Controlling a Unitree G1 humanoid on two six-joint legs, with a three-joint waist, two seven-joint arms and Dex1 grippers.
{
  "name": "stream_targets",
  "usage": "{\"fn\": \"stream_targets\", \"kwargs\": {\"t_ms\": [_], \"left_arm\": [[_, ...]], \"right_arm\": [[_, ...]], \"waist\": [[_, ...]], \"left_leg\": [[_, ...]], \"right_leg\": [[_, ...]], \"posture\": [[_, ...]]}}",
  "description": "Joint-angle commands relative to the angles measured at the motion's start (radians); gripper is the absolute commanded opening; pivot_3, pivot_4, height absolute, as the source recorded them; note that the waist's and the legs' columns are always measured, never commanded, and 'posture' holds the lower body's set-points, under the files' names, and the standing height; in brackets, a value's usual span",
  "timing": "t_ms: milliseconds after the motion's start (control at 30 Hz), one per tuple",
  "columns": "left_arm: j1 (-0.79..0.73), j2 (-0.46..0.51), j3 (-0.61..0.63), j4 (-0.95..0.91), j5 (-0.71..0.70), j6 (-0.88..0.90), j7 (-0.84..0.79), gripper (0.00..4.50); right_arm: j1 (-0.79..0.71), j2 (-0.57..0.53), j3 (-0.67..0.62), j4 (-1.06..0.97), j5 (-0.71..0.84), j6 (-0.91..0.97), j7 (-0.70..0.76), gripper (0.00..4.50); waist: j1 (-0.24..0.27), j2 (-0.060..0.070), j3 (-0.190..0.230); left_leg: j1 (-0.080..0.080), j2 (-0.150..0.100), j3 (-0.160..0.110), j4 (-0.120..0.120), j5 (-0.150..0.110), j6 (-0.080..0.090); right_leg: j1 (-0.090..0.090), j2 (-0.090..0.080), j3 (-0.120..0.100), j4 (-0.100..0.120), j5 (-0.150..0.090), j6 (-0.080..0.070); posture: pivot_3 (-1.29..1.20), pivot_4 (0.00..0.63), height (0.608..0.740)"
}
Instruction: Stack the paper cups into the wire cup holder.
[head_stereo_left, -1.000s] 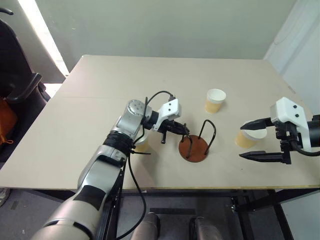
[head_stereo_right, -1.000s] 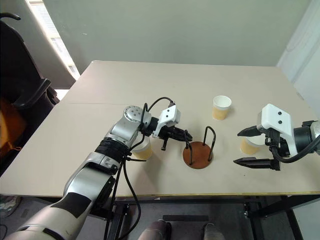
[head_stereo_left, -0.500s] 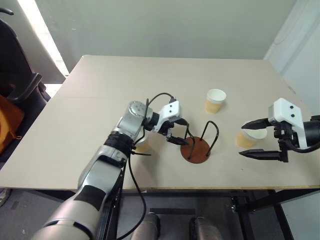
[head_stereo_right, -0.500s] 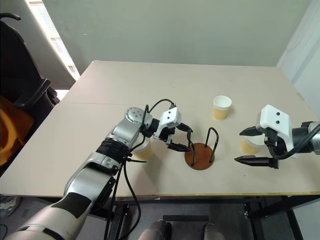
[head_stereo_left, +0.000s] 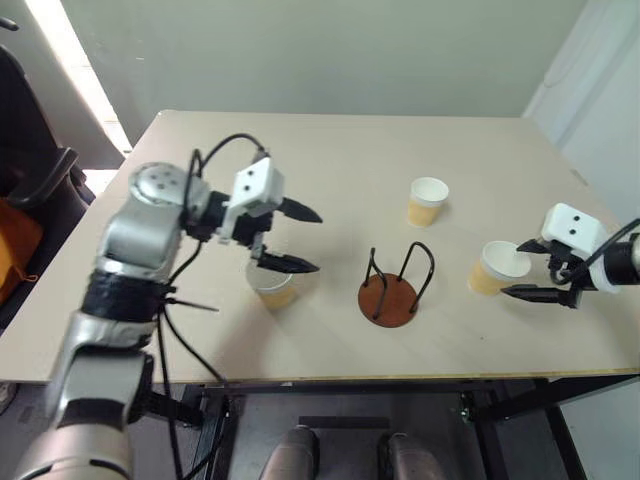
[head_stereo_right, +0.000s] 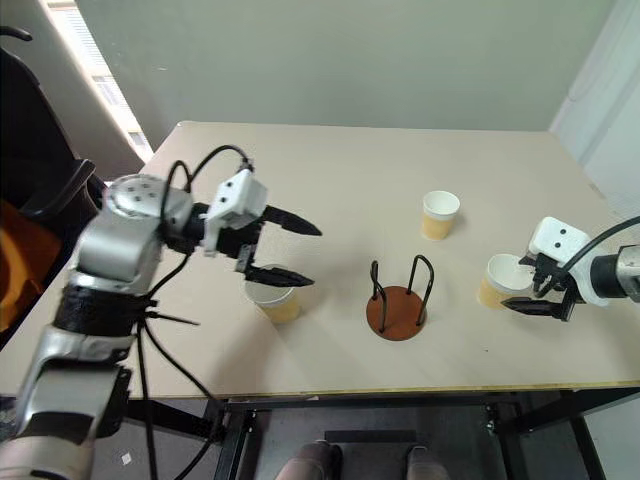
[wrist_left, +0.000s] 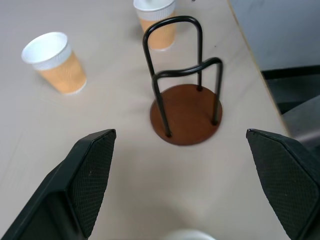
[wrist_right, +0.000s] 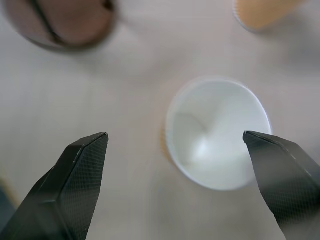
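No cup is in the wire cup holder (head_stereo_left: 396, 287) yet, so all the stacking is left to do. Three paper cups (head_stereo_left: 428, 201) stand on the table (head_stereo_left: 200, 190) around it. The left gripper (head_stereo_left: 300, 240) hangs wide open and empty above one cup. The right gripper (head_stereo_left: 522, 270) is wide open and empty beside another.

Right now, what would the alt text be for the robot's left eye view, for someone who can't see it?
A robot's open left gripper hovers above a paper cup on a beige table, beside an empty wire cup holder. Its open right gripper reaches around a second paper cup near the table's right edge. A third cup stands apart, farther back.
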Motion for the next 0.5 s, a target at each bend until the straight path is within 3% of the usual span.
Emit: {"fn": "stream_targets", "kwargs": {"t_ms": [33, 233, 333, 500], "left_arm": [[0.031, 0.019, 0.085, -0.203, -0.124, 0.146, 0.084, 4.47], [0.047, 0.058, 0.134, -0.319, -0.196, 0.233, 0.198, 4.47], [0.051, 0.078, 0.155, -0.351, -0.244, 0.240, 0.206, 4.50], [0.057, 0.107, 0.151, -0.369, -0.277, 0.246, 0.239, 4.50]], "right_arm": [[-0.037, 0.025, 0.019, 0.034, -0.044, -0.030, -0.010, 4.50], [-0.099, 0.092, 0.072, 0.079, -0.089, -0.021, -0.010, 4.50], [-0.110, 0.115, 0.098, 0.095, -0.118, -0.032, -0.009, 3.94], [-0.140, 0.158, 0.125, 0.124, -0.152, -0.041, -0.007, 2.15]], "waist": [[0.001, 0.000, 0.000], [-0.003, 0.000, 0.000], [-0.004, 0.000, 0.000], [-0.007, 0.001, 0.000]], "left_leg": [[0.000, 0.000, 0.000, 0.000, 0.000, 0.000], [0.004, 0.002, 0.000, -0.002, -0.001, -0.002], [0.006, 0.004, 0.000, -0.004, 0.000, -0.003], [0.011, 0.005, 0.000, -0.005, 0.000, -0.004]], "right_leg": [[0.000, 0.000, 0.000, 0.000, 0.000, -0.001], [0.001, -0.001, -0.001, 0.000, -0.001, -0.013], [0.002, 0.000, -0.001, 0.000, 0.000, -0.016], [0.005, 0.000, -0.001, 0.000, 0.000, -0.018]], "posture": [[0.00, 0.150, 0.740], [0.00, 0.150, 0.740], [0.00, 0.150, 0.740], [0.00, 0.150, 0.740]]}}
